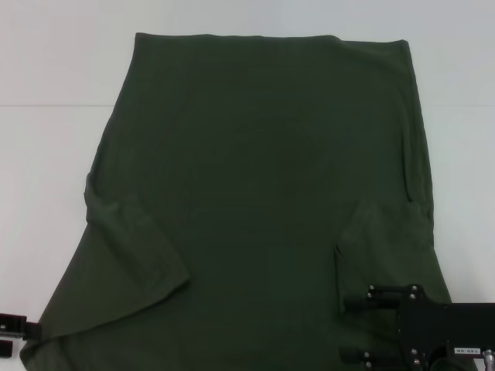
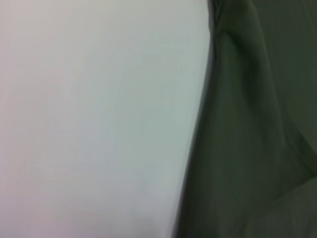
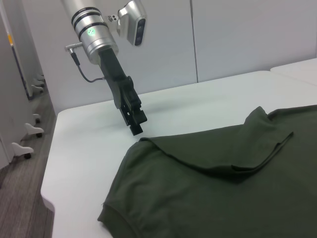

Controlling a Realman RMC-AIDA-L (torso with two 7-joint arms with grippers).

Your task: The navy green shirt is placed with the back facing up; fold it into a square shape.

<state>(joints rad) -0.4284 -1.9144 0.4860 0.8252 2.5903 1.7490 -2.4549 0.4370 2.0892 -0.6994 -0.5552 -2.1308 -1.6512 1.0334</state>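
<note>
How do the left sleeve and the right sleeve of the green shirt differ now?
In the head view, the left sleeve is folded in over the shirt's back as a broad slanted flap. The right sleeve is also folded in, but it looks narrower and more upright. The left gripper hangs by the shirt's left corner; the right gripper is over the fabric below the right sleeve. Both sleeves are plain dark green.

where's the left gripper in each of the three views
Head view: left gripper barely shows at the lower left edge, beside the navy green shirt.
Left wrist view: not in it; only shirt and table.
Right wrist view: poised over the table by the shirt's corner.
Shared landmark: the shirt's left edge.
</note>
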